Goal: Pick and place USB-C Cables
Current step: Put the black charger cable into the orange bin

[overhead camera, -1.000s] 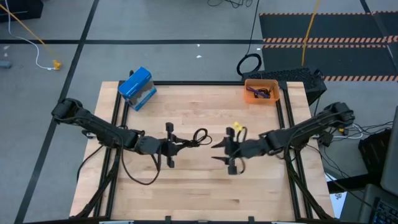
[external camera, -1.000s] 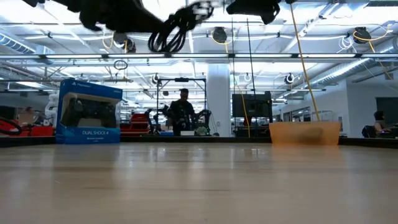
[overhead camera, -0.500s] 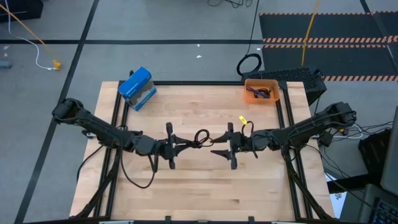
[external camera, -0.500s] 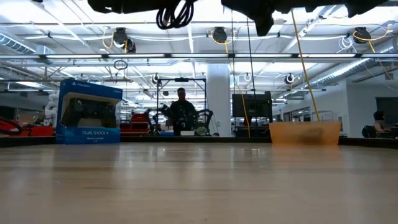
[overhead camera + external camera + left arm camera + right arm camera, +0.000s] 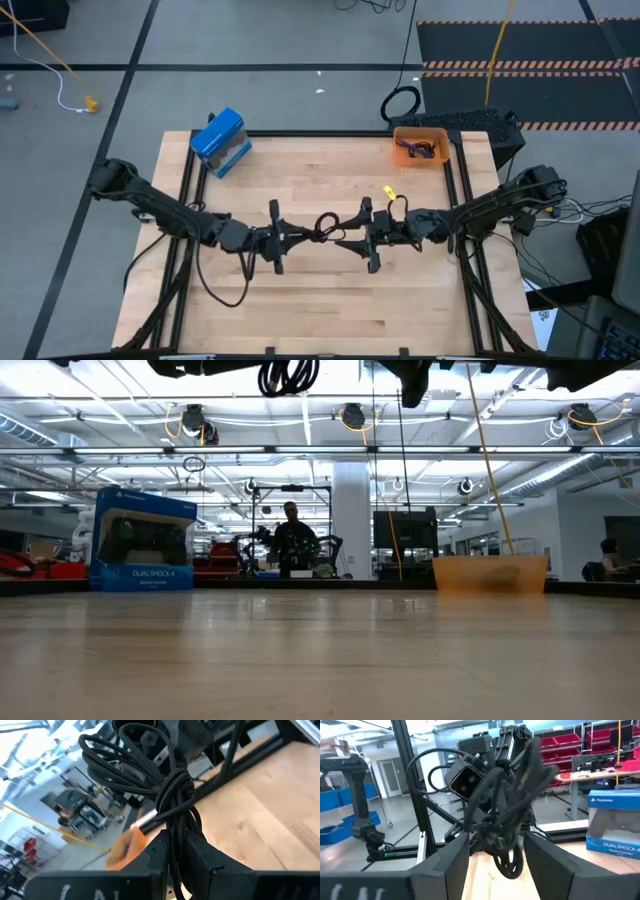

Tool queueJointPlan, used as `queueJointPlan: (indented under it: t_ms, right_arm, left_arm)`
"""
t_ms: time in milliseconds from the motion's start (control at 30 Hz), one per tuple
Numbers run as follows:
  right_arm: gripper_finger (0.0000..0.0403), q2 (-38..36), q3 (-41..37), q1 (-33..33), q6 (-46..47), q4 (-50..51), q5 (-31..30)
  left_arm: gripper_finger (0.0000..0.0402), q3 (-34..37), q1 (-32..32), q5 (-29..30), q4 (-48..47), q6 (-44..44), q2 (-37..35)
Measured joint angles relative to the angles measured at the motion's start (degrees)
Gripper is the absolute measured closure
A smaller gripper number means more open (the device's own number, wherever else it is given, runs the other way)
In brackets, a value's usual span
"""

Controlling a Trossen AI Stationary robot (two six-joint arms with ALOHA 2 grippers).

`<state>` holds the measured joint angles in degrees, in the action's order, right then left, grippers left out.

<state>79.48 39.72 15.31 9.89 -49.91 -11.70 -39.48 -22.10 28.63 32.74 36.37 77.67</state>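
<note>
A black USB-C cable bundle (image 5: 324, 224), folded long and wound round its middle, hangs in the air over the table's centre between my two grippers. My left gripper (image 5: 298, 236) is shut on it from the left side. My right gripper (image 5: 347, 235) is open and faces it from the right. In the right wrist view its fingers stand on either side of the bundle (image 5: 505, 820) without visibly touching it. A purple-blue cable (image 5: 412, 150) lies in the orange bin (image 5: 420, 133) at the far right. My left gripper pinches the black bundle between its two fingers at the straight tail below the wound middle (image 5: 179, 845). The fingers come level from the table's left and lie along the bundle. The bundle is lifted clear, and its loops (image 5: 120, 760) stick out past the fingertips toward my right gripper.
A blue game-controller box (image 5: 220, 142) stands at the far left of the table. The orange bin sits at the far right corner. A large black cable loop (image 5: 401, 102) lies on the floor beyond the table. Bare wood lies under and in front of both grippers. A person stands far off in the room (image 5: 290, 540).
My left gripper has lifted the black bundle higher and carried it slightly toward the table's right. My right gripper has risen and moved toward the table's left, closing in on the bundle until its open fingers flank the loops.
</note>
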Motion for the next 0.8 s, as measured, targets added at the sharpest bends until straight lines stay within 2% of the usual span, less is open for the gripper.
queueJointPlan:
  t_ms: [333,800]
  right_arm:
    - [0.0177,-0.1,0.0,0.0,-1.5,-2.4,1.5]
    - [0.0181,0.0,0.0,0.0,-0.5,-5.6,-0.5]
  left_arm:
    - [0.0353,0.0,0.7,0.0,2.6,1.9,1.6]
    - [0.0353,0.0,1.5,-0.1,4.4,-0.2,3.2]
